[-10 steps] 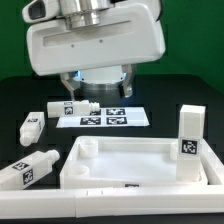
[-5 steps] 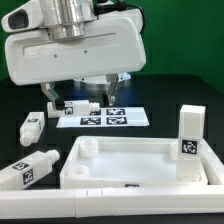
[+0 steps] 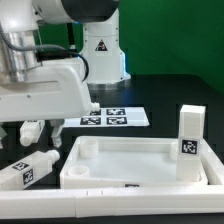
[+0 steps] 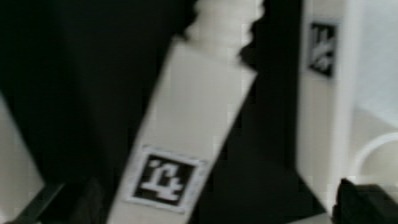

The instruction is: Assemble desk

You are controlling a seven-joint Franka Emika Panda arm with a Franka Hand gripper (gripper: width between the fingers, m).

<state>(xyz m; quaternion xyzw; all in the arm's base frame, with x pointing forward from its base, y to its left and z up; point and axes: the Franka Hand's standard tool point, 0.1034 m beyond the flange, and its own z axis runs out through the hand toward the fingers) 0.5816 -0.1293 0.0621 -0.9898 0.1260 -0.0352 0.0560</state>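
Note:
The white desk top (image 3: 140,160) lies rim up at the front of the black table. One tagged leg (image 3: 190,140) stands upright at its right corner. Another leg (image 3: 28,170) lies at the front left, and a third (image 3: 34,129) shows partly under my hand. My gripper (image 3: 36,124) hangs over that left group, its fingers showing below the white hand, the left one cut off by the picture's edge. In the wrist view a lying leg with a square tag (image 4: 178,150) sits between my open dark fingertips (image 4: 43,206); the gripper (image 4: 205,208) holds nothing. A second tagged white part (image 4: 322,90) lies beside it.
The marker board (image 3: 118,118) lies flat behind the desk top. The robot's base (image 3: 103,55) stands at the back. The white hand body (image 3: 45,95) hides the table area at the exterior view's left, including a fourth leg.
The arm has swung from over the marker board to the exterior view's left and come lower over the lying legs. The robot base is now uncovered. The parts have not moved.

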